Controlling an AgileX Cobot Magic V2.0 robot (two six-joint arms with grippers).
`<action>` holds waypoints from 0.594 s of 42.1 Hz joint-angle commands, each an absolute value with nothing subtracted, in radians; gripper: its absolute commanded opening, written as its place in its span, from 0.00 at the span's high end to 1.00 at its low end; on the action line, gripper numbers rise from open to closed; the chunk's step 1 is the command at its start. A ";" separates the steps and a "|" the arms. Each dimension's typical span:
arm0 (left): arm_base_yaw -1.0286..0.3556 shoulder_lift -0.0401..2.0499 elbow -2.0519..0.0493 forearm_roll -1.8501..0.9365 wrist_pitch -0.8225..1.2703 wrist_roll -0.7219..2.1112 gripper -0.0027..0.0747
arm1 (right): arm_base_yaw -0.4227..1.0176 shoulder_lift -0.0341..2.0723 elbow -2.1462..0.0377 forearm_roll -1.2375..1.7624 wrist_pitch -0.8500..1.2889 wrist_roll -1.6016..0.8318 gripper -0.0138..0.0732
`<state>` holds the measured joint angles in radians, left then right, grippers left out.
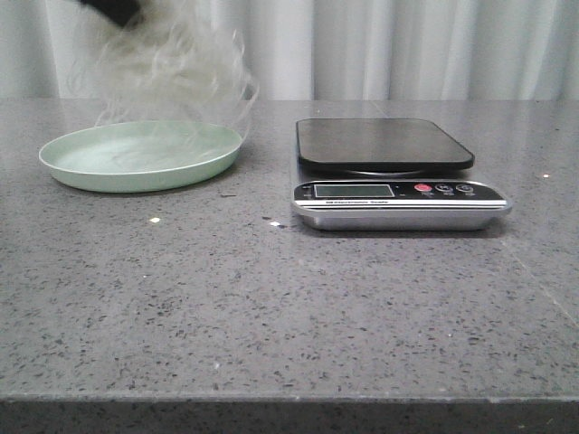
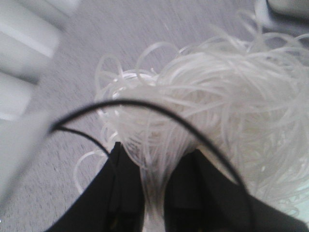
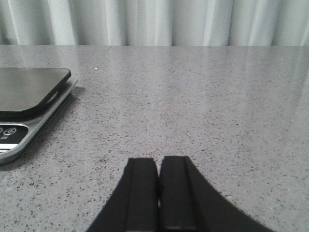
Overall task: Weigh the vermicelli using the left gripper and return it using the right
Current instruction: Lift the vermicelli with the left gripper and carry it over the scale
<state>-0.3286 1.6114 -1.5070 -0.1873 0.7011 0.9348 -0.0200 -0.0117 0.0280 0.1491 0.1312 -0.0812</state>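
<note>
A: What's on the bench (image 1: 289, 307), counted out?

B: One pale green plate (image 1: 99, 176) on the left, one kitchen scale (image 1: 398, 203) to its right, with a dark weighing platform (image 1: 384, 145) on top. One tangle of vermicelli (image 1: 172, 77).

A: And where is the tangle?

B: Up in the air over the plate, a blurred whitish cloud whose lowest strands hang near the plate's far rim. Whether any strand touches the plate, I cannot tell.

A: Who holds it?

B: The left gripper (image 2: 153, 193). In the left wrist view its black jaws pinch a narrow bunch of strands between them, and the rest fans out beyond. A thin black cable (image 2: 145, 104) arcs across the noodles.

A: The other arm?

B: The right gripper (image 3: 158, 193) sits low over bare bench to the right of the scale, jaws pressed together with nothing between them.

A: Anything cut off?

B: In the front view only a dark scrap of the left gripper shows at the top edge. The scale's display is too small to read.
</note>
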 commanded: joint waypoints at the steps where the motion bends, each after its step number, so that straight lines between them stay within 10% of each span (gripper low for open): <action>1: -0.335 1.552 -1.606 -0.334 0.655 0.908 0.78 | -0.027 -0.027 0.020 0.155 0.049 -0.086 0.67; 25: -0.521 1.634 -1.665 -0.820 0.635 0.957 0.78 | -0.027 -0.027 0.020 0.155 0.049 -0.086 0.67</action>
